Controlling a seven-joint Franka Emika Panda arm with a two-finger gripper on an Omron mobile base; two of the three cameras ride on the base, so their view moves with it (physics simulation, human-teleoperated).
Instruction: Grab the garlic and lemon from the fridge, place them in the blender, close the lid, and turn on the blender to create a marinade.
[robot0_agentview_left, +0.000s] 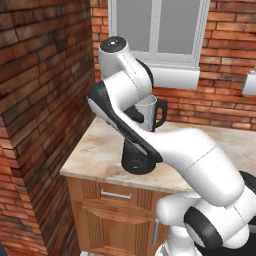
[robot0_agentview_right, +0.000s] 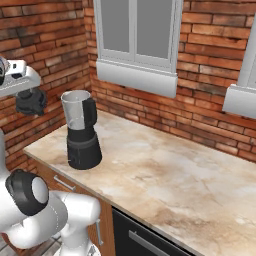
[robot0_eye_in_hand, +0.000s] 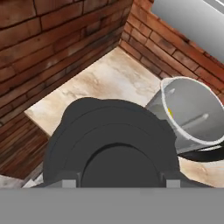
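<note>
From the right base camera, at the far left, we see the gripper (robot0_agentview_right: 30, 102) raised above the left end of the counter (robot0_agentview_right: 170, 175), level with the top of the blender jar. It carries a dark round object that looks like the lid (robot0_agentview_right: 31, 102). The blender (robot0_agentview_right: 81, 130) stands just to its right, near the brick corner: a squat black base on the marble top, a clear jar above it, the black handle turned towards the window (robot0_agentview_right: 136, 30). The jar mouth is open, with nothing covering it.

From the hand camera, the lid (robot0_eye_in_hand: 111, 144) spreads across the lower middle as a broad black disc with a raised centre, close under the lens. The fingertips show on either side of the raised centre, set wide apart, and the disc appears to be held between them. To its right we look down into the tilted jar (robot0_eye_in_hand: 192, 109), where a small yellow patch shows at the inner wall; we cannot tell what it is.

From the left base camera, the white arm (robot0_agentview_left: 165, 145) crosses in front of the blender (robot0_agentview_left: 145, 140), and wooden drawers (robot0_agentview_left: 115, 200) sit under the counter (robot0_agentview_left: 95, 150).
</note>
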